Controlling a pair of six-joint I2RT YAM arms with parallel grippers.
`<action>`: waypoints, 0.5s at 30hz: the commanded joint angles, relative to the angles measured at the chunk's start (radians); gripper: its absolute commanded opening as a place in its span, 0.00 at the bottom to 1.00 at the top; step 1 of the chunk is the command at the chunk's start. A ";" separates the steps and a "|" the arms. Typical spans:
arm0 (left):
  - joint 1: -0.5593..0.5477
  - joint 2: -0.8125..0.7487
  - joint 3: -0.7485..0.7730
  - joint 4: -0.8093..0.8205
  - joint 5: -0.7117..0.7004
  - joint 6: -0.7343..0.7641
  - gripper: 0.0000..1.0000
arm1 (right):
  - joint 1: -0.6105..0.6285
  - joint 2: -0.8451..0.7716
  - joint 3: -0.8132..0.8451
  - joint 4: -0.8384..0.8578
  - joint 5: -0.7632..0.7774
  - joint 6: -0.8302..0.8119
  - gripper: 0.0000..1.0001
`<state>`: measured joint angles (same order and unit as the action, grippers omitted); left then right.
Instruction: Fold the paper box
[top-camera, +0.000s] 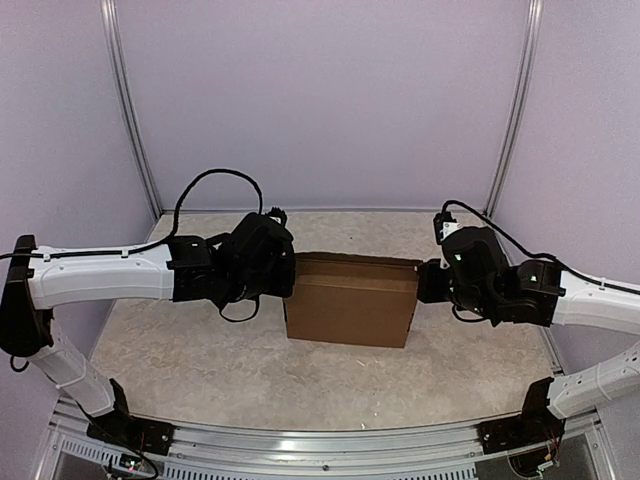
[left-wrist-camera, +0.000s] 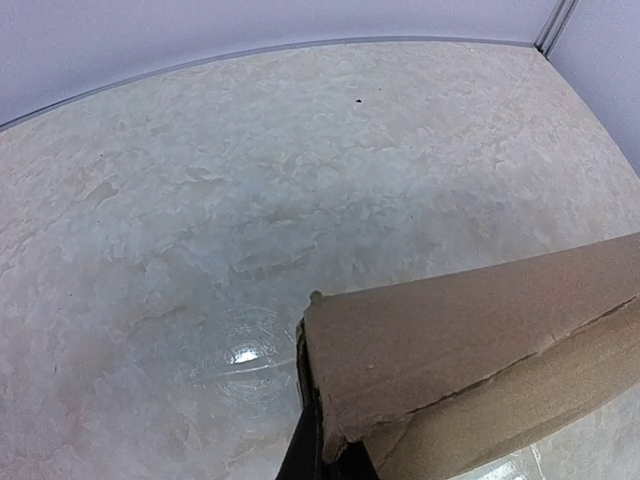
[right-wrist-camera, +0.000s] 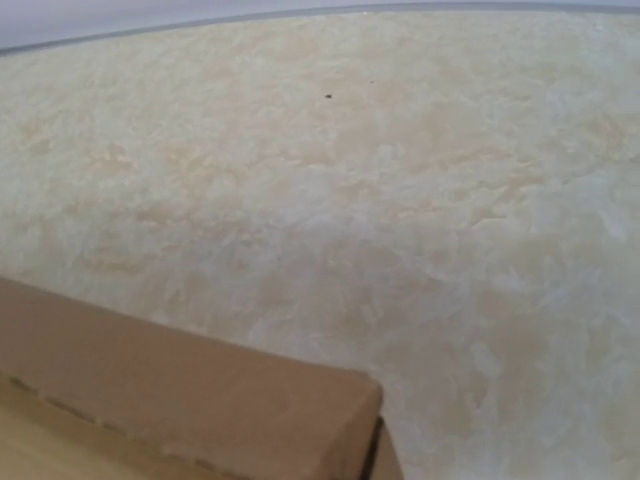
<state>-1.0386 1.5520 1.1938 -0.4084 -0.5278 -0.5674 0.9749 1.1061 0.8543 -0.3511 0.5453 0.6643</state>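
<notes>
- Centre of counter (top-camera: 200, 360): paper box (top-camera: 350, 300), plain brown cardboard, folded into a blocky rectangular shape. Broad face toward the arm bases, narrow top strip along the far edge.
- Flanked by both arms, one at each short end.
- Left end: left gripper (top-camera: 288, 282) at the upper left corner of the box. In the left wrist view, dark fingertips (left-wrist-camera: 303, 455) clamped tight on the corner of a cardboard panel (left-wrist-camera: 470, 330). Second layer of cardboard just under that panel, with a ragged die-cut edge.
- Right end: right gripper (top-camera: 428, 280) against the upper right corner, jaws together. Can't tell whether any cardboard is pinched: the right wrist view gives only the box corner (right-wrist-camera: 180, 400) and a dark slit beside the folded edge.
- Counter surface pale and mottled (right-wrist-camera: 350, 200), with a glare spot beside the box corner in the left wrist view.
- Beyond: lilac walls (top-camera: 320, 100), aluminium uprights (top-camera: 130, 110), black cable (top-camera: 215, 175) looping above the left arm.
</notes>
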 joint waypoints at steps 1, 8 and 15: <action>-0.009 0.046 -0.055 -0.123 0.083 0.009 0.00 | 0.009 0.025 -0.026 0.010 -0.021 0.007 0.00; -0.011 0.046 -0.053 -0.123 0.086 0.005 0.00 | 0.016 0.049 -0.085 0.073 -0.075 0.061 0.00; -0.011 0.048 -0.053 -0.120 0.099 -0.001 0.00 | 0.057 0.081 -0.139 0.089 -0.060 0.114 0.00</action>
<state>-1.0374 1.5517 1.1919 -0.4065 -0.5339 -0.5678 0.9855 1.1271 0.7845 -0.2066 0.5953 0.7170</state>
